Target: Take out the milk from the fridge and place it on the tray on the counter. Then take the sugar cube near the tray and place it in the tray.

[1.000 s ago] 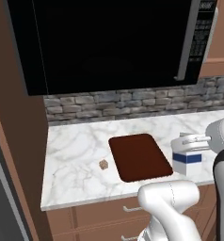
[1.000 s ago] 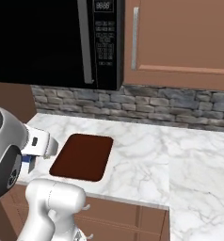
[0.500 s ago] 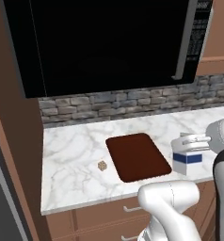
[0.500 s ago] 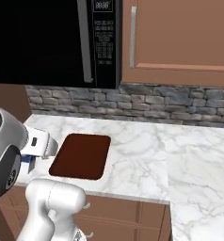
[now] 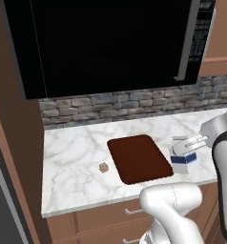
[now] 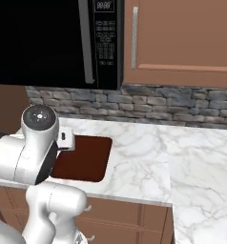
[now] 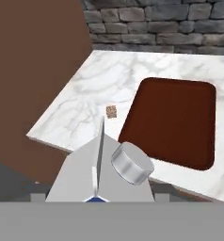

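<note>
My gripper is shut on the milk, a white carton with a blue stripe. It hangs over the counter, just right of the dark reddish-brown tray. In the hand view the milk's gabled top and round cap sit close below the camera and hide my fingertips. Beyond them lie the tray and the sugar cube. The tiny tan sugar cube rests on the marble left of the tray. In the right base view my arm covers the carton and part of the tray.
A big black microwave hangs over the counter against a stone backsplash. A brown wall panel closes the counter's left end. Brown upper cabinets sit to the right, above bare marble. Wooden drawers lie below.
My arm has swung the milk a little toward the tray, and in the right base view it now covers the carton. The whole picture has shifted slightly, so the camera moved.
</note>
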You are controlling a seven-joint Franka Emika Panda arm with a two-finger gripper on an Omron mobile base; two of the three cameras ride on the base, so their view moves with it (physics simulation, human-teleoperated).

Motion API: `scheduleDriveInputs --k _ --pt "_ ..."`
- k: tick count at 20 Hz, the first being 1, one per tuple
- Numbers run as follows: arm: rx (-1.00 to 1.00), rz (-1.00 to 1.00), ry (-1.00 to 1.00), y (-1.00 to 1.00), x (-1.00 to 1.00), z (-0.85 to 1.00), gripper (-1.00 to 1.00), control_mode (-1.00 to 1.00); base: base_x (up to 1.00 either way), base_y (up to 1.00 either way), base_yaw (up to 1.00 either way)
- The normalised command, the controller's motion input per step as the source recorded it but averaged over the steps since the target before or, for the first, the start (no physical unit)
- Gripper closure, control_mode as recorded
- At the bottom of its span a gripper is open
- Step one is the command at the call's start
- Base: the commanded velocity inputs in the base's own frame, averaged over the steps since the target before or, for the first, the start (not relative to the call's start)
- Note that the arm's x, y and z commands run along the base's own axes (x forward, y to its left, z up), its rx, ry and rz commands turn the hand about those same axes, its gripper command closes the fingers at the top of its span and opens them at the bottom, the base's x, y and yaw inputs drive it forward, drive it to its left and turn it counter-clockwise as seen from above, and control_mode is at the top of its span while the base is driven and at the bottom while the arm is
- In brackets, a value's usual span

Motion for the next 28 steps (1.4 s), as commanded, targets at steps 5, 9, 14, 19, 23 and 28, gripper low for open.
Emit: scheduleDriveInputs --k 5,9,14,19,23,28 --pt "0.00 0.29 -0.38 0.00 0.47 -0.65 1.00 -1.00 0.00 0.00 0.00" --pt "0.01 0.23 -0.13 -0.06 0.74 -0.50 1.00 -1.00 0.00 0.00 0.00" --pt "0.08 0.31 0.00 -0.12 0.92 -0.53 1.00 -1.00 0.00 0.00 0.00" --pt "0.14 0.38 -0.11 -0.02 0.80 -0.56 1.00 -1.00 0.00 0.00 0.00" --pt "0.10 0.16 -0.04 0.07 0.77 -0.29 1.00 -1.00 0.00 0.00 0.00" --pt "0.02 0.06 0.00 0.00 0.72 -0.09 1.00 -1.00 0.00 0.00 0.00"
